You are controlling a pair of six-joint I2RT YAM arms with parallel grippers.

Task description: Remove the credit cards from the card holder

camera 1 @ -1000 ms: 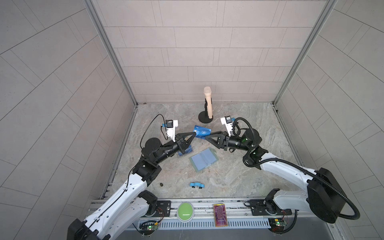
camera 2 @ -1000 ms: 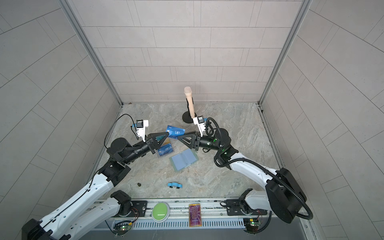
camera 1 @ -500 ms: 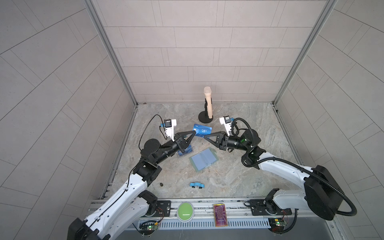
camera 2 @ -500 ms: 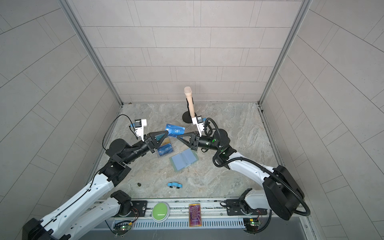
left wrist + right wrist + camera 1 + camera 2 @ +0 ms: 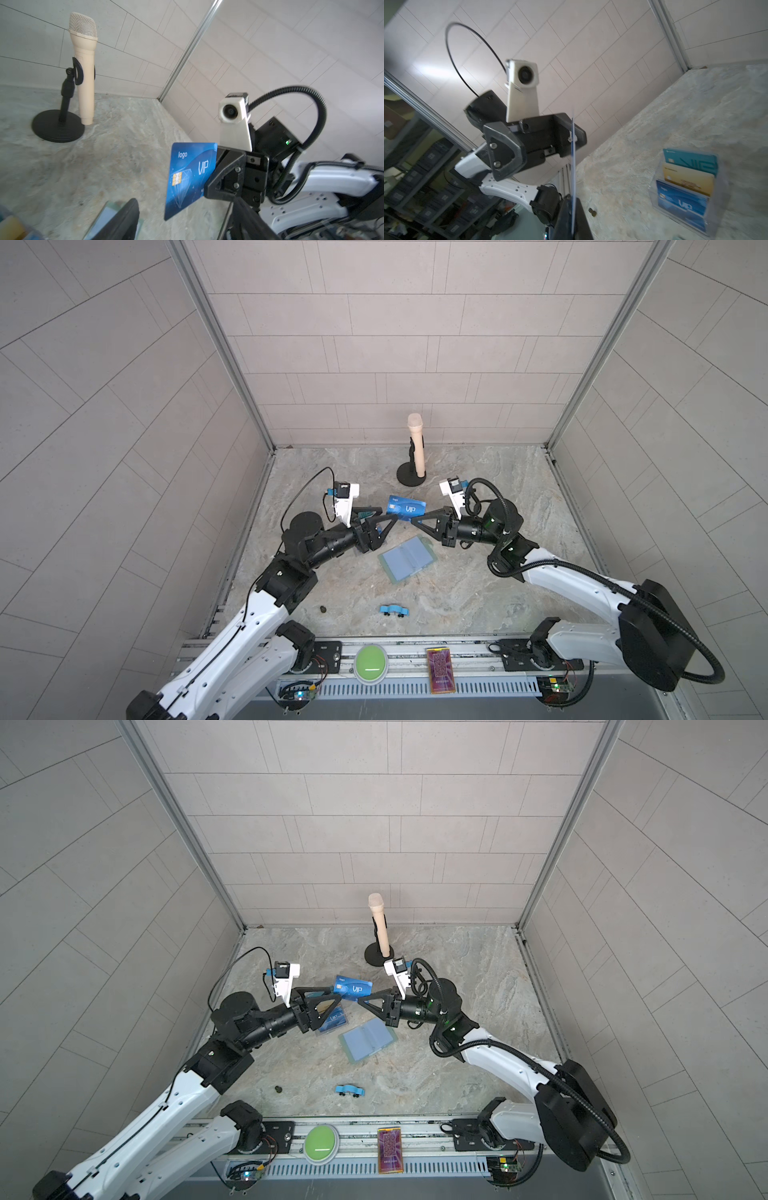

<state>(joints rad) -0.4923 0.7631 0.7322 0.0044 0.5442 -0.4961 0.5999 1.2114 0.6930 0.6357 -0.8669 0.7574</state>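
Pinching VIP card (image 5: 406,510): right tool (image 5: 414,521) | left tool (image 5: 387,513) spread | card holder (image 5: 409,558) open, mint-green

VIP card (image 5: 191,187): deep blue, white lettering, gold chip | card holder (image 5: 408,559): mint-green rim, pale blue pages | microphone (image 5: 417,448): cream | stand (image 5: 411,481): black | desk (image 5: 478,593): grey-beige marbling | toy car (image 5: 394,610): blue | button (image 5: 370,659): green

Crowding the air over the middle of the table (image 5: 498,489): left gripper (image 5: 387,514), spread wide, and right gripper (image 5: 415,521), pinching a blue card (image 5: 405,508) between the two. Lying just below: open card holder (image 5: 409,558) and clear stand (image 5: 713,216). Blocking the back centre: microphone (image 5: 417,448). Leaving the right side bare for passage.
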